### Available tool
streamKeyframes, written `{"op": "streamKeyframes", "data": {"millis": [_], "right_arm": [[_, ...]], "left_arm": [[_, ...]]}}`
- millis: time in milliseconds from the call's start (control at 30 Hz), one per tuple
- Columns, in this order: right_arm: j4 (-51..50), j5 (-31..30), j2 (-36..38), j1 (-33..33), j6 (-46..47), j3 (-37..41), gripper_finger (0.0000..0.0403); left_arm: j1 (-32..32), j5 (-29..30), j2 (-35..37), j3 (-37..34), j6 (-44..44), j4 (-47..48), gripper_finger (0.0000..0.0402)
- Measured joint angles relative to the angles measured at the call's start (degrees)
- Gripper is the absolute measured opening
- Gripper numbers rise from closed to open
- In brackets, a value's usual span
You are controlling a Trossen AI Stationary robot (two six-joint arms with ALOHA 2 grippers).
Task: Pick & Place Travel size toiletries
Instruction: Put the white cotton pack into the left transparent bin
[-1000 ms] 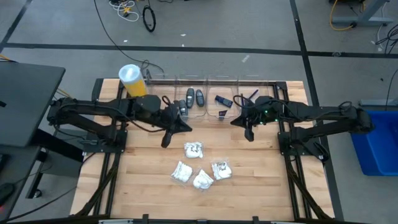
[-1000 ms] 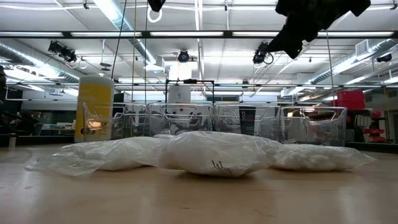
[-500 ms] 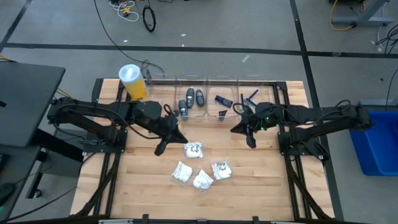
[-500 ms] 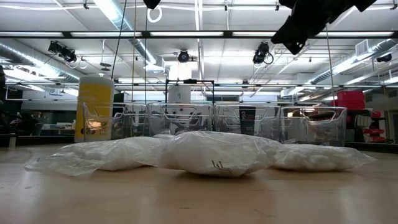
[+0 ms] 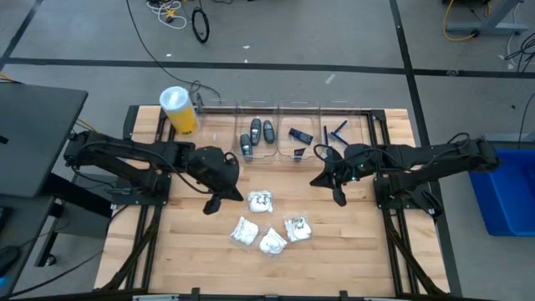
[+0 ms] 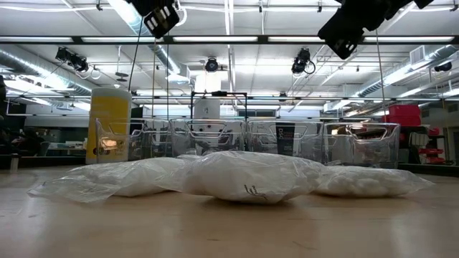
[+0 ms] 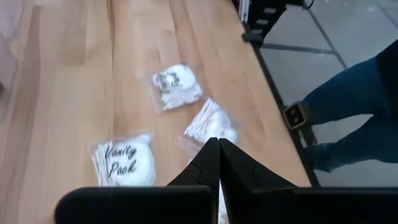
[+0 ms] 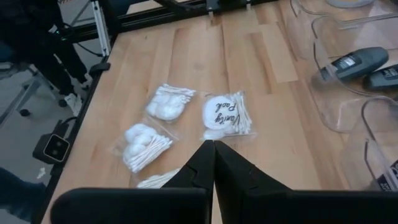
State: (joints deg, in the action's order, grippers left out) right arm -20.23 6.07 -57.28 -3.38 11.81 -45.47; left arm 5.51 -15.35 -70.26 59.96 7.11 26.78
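Note:
Several white plastic packets lie flat on the table's middle (image 5: pixel 261 201) (image 5: pixel 244 231) (image 5: pixel 298 228); in the low view they fill the foreground (image 6: pixel 251 175). One reads "Vanity Pack" (image 7: pixel 124 163) (image 8: pixel 227 115). Dark grey pieces (image 5: pixel 255 134) and blue razors (image 5: pixel 301 135) lie in clear bins at the far edge. My left gripper (image 5: pixel 213 203) (image 7: pixel 219 149) hangs shut above the table, left of the packets. My right gripper (image 5: pixel 338 198) (image 8: pixel 214 149) hangs shut, right of them. Both are well above the table (image 6: pixel 161 14) (image 6: pixel 344 36).
A row of clear bins (image 5: pixel 284 125) (image 6: pixel 287 140) stands along the far edge. A tall yellow cylinder with a white lid (image 5: pixel 178 109) (image 6: pixel 107 125) stands at the far left corner. A person's leg in blue trousers (image 7: pixel 348 112) shows beyond the table's edge.
My left gripper has moved from beside the bins toward the near edge, ending left of the packets. My right gripper has drifted toward the near edge too. Both have stayed shut. The packets have not moved.

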Motion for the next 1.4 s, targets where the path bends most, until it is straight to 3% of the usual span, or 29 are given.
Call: {"op": "streamKeyframes", "data": {"millis": [700, 1400], "right_arm": [[0.0, -2.0, 0.0, -1.3, 0.9, 0.0, 0.0008], [-0.1, -3.5, 0.0, -1.3, 0.8, 0.0, 0.0008]], "left_arm": [[0.1, 4.4, 0.0, -12.3, 3.2, -0.8, 0.0015], [3.6, 18.2, -0.2, -30.0, 5.8, -27.5, 0.0012]]}}
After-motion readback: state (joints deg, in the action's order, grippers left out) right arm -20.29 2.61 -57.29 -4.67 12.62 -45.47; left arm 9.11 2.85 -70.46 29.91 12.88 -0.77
